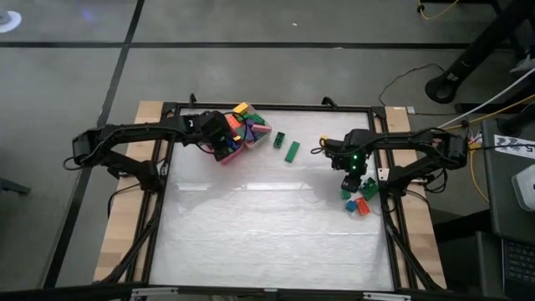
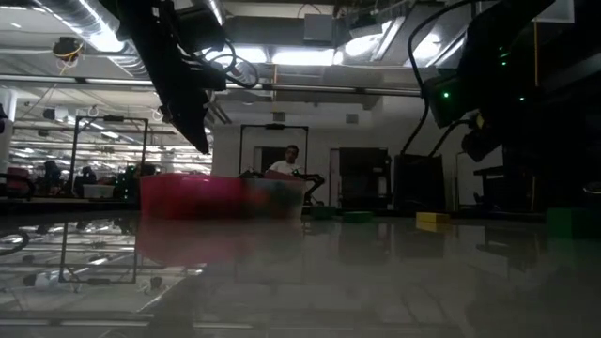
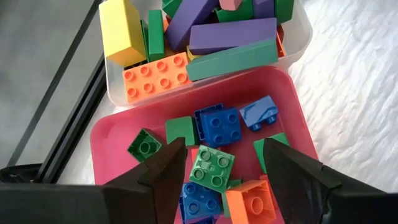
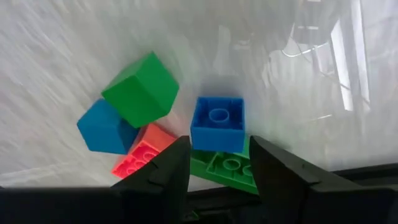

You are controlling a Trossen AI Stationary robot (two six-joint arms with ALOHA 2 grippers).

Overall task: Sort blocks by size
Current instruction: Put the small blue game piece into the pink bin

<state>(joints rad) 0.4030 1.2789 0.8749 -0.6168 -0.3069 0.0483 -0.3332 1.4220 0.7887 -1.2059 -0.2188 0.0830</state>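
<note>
tabletop (image 1: pixel 267 217): white, two green bars loose mid-top.
clear tray (image 3: pixel 298 37): long bars piled inside.
pink tray (image 3: pixel 292 99): short squares; left pincer (image 3: pixel 217 165) above, fingers apart, green square brick (image 3: pixel 212 168) between, unheld.
right pincer (image 4: pixel 214 163): closed on blue square brick (image 4: pixel 217 123).
handling: rigid, light, slick; likely pinch flat sides.

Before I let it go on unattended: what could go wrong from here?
1. The right hand holds the blue brick over a tight cluster; the brick could drop and scatter the neighbours.
2. The left hand hangs open over the crowded pink tray; it might nudge the small bricks or the clear tray beside it.
</note>
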